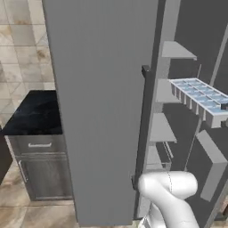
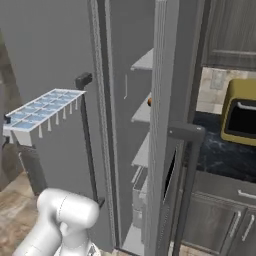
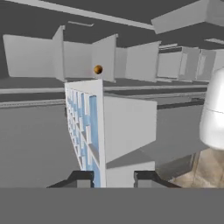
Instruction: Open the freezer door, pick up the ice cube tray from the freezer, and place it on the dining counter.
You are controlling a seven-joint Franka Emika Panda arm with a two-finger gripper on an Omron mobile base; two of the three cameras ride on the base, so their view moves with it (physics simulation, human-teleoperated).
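In the hand view the claw [image 3: 113, 177] is clamped on the near end of the ice cube tray [image 3: 89, 131], a dark fingertip [image 3: 81, 178] on either side of it. The tray hangs in the air, clear of the shelves, just outside the freezer [image 1: 196, 58]. Beyond it stands the open freezer. Far inside, a small orange ball [image 3: 98, 69] rests on a shelf [image 3: 131, 87].
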